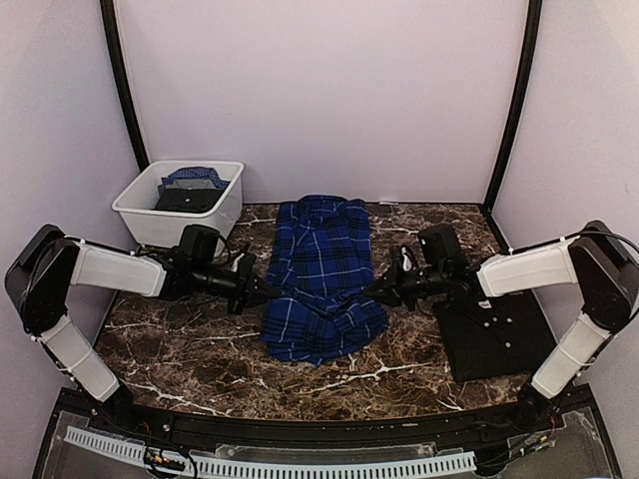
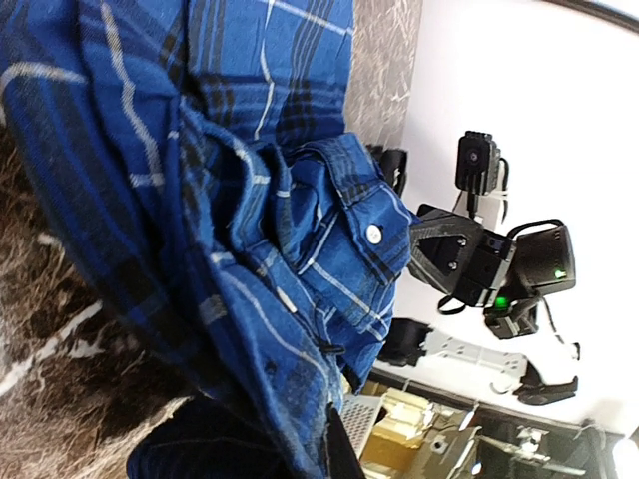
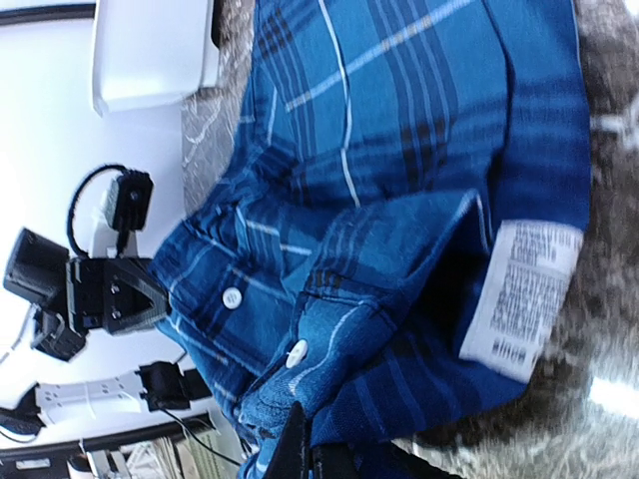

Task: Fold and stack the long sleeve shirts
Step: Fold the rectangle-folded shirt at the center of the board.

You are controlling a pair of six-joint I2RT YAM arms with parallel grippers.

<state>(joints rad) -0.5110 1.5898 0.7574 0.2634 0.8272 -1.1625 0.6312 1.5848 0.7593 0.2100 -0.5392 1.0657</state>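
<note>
Top external shows you one done: black shirt (image 1: 494,334) folded flat at right; plaid shirt (image 1: 321,259) at centre looks only narrowed, left gripper (image 1: 262,291) and right gripper (image 1: 377,292) each pinching a side edge, so your cross-fold and stacking likely remain.

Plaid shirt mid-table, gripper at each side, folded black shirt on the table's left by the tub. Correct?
No: the black shirt lies on the table's right side, far from the tub; the top external view shows it. Rest stands.

Bunched blue plaid shirt (image 3: 399,150), white label (image 3: 519,299)
</note>
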